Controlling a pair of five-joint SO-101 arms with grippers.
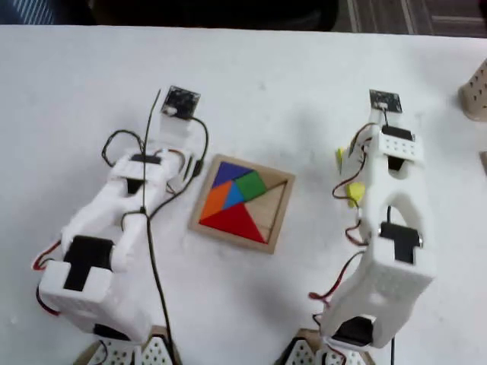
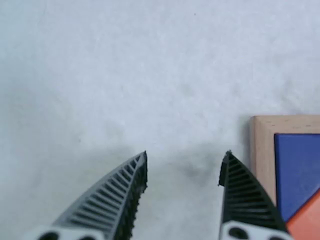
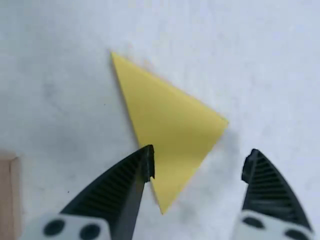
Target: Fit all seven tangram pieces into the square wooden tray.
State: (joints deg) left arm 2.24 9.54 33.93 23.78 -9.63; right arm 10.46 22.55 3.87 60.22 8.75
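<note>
The right gripper point(image 3: 200, 162) stands open over the table point(image 3: 260, 60). The yellow triangle point(image 3: 167, 125) lies flat between its jaws and runs on ahead of the tips. One finger overlaps the triangle's edge, perhaps touching it. The left gripper point(image 2: 186, 159) is open too, with bare table between the jaws. Just outside one of its fingers sits a corner of the wooden tray point(image 2: 261, 150), holding a blue piece point(image 2: 298, 170) and an orange piece point(image 2: 307, 220). Farther in lie a red triangle point(image 1: 236, 220) and a green piece point(image 1: 252, 185).
</note>
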